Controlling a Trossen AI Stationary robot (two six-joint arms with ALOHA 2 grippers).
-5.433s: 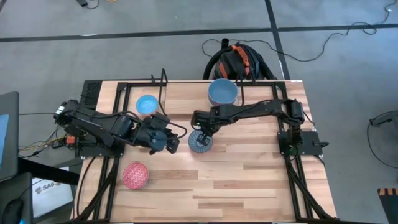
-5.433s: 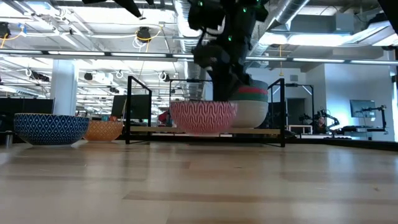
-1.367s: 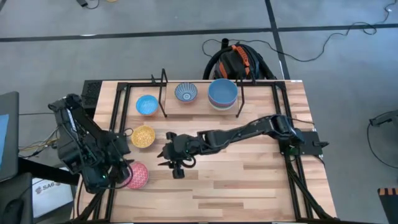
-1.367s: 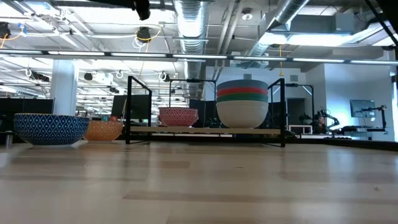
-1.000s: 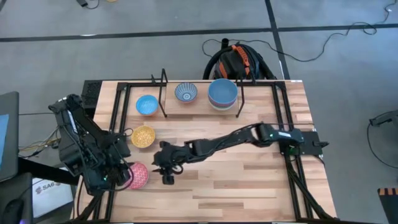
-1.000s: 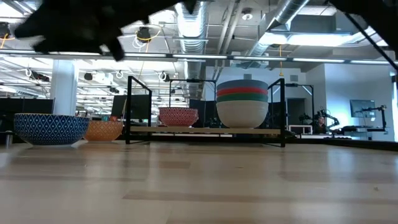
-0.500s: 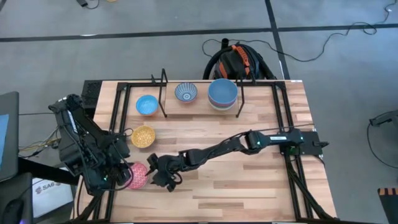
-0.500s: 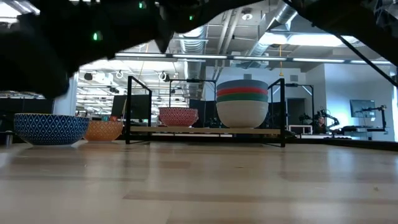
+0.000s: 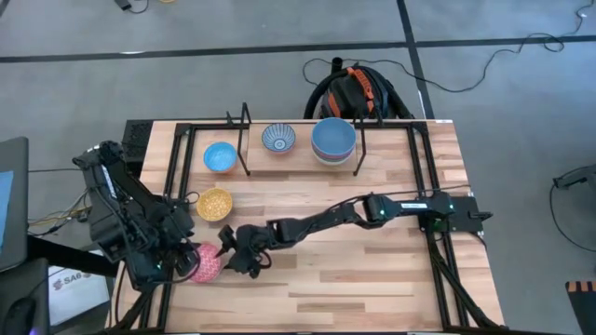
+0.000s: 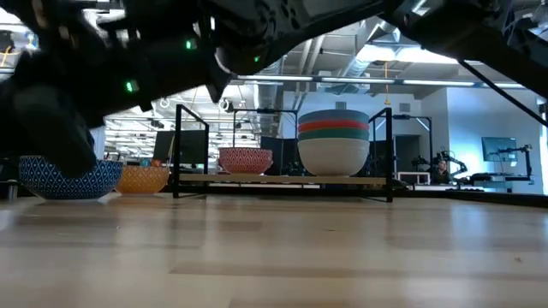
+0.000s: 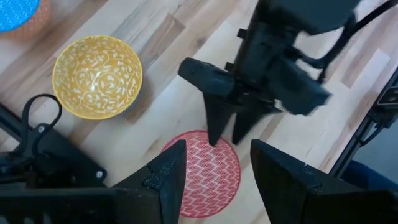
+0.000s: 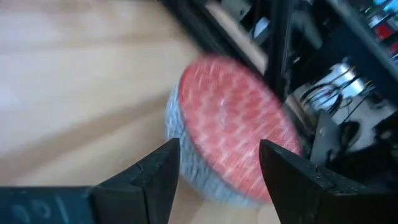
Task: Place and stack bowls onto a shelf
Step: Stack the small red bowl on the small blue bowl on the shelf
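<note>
The red bowl [image 9: 205, 263], blue-patterned on its outside, sits on its base near the table's left near corner. My right gripper [image 9: 229, 258] reaches to its right rim, open, with its fingers [image 11: 216, 121] pointing mostly sideways at the rim. My left gripper [image 11: 217, 177] hovers open over the same bowl [image 11: 202, 171]. A yellow bowl [image 9: 215, 203] and a light blue bowl [image 9: 220, 156] rest on the table. On the shelf [image 10: 282, 180] stand a blue-white patterned bowl [image 9: 278, 138] and a stack of bowls [image 9: 332, 140].
Black arm-mount rails [image 9: 430, 186] run along the table's left and right sides. A black and orange bag [image 9: 354, 88] lies on the floor beyond the far edge. Bare wood [image 9: 372, 279] lies open in the table's near right half.
My right gripper has swept from the middle of the table toward the left and near edges and come down to the red bowl's right rim. Its arm now stretches low across the table. The blue-white patterned bowl has moved from the middle of the table to the shelf.
</note>
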